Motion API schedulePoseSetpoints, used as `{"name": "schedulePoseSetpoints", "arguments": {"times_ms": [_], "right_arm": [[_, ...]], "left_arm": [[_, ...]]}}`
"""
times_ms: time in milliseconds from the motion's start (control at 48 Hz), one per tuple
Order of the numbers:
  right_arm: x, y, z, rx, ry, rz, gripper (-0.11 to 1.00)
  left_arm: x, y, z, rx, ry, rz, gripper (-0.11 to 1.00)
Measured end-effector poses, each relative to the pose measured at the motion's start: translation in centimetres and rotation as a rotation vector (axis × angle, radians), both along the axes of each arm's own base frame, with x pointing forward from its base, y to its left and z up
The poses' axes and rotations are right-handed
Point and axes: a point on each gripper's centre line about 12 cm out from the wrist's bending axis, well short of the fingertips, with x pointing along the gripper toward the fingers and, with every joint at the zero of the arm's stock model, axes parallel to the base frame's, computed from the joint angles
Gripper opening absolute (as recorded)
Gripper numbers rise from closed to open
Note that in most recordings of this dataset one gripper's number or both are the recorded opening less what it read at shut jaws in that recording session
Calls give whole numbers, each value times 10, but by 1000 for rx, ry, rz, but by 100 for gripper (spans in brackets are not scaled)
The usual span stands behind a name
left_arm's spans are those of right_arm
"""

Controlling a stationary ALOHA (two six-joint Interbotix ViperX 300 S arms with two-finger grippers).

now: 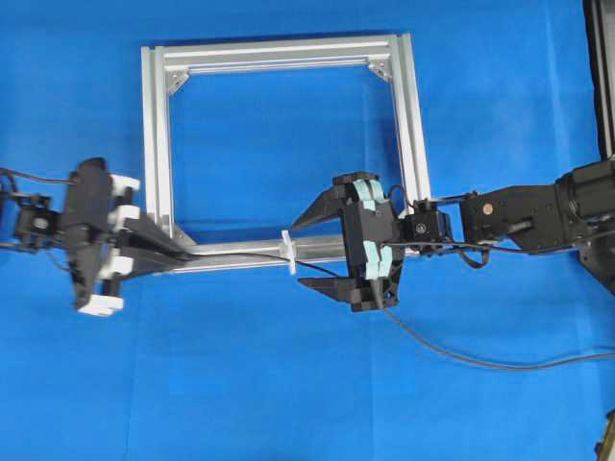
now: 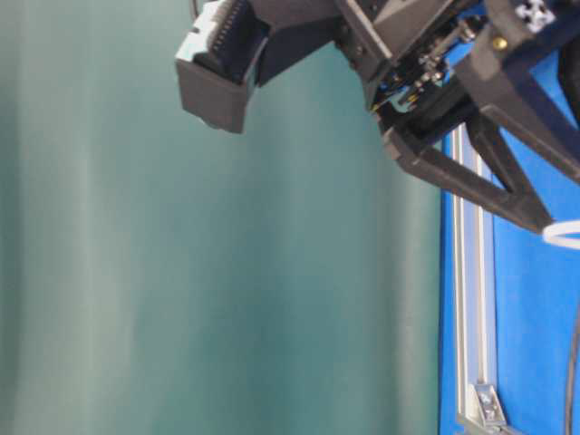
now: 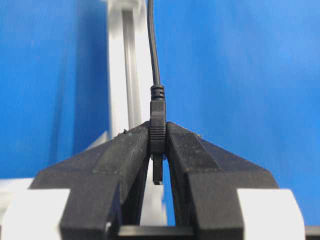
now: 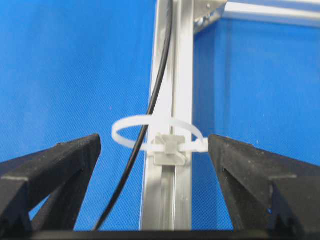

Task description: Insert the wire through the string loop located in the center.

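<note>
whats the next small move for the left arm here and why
Probably keep drawing the wire leftward in the overhead view. The left gripper is clamped on its plug, the cable already runs through the string loop, and the right gripper jaws stand open, clear of it.

A square frame of silver aluminium extrusion bars (image 1: 159, 134) lies flat on the blue table covering (image 1: 288, 384). Small silver triangular corner brackets (image 1: 381, 69) sit inside the frame's corners. Beyond the frame's side hangs a dull green backdrop (image 2: 227, 272).
</note>
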Motion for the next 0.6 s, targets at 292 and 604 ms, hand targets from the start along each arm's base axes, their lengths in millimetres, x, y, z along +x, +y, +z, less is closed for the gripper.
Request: {"name": "schedulePoseSetpoints", "arguments": {"times_ms": [292,604], "right_arm": [[-1,0,1,-1,15,0,95],[-1,0,0,-2,17,0,95]], "left_arm": [[-40,4,1,-5,-15,-17,8],[-45,9,0,5,-5,-1,8]]}}
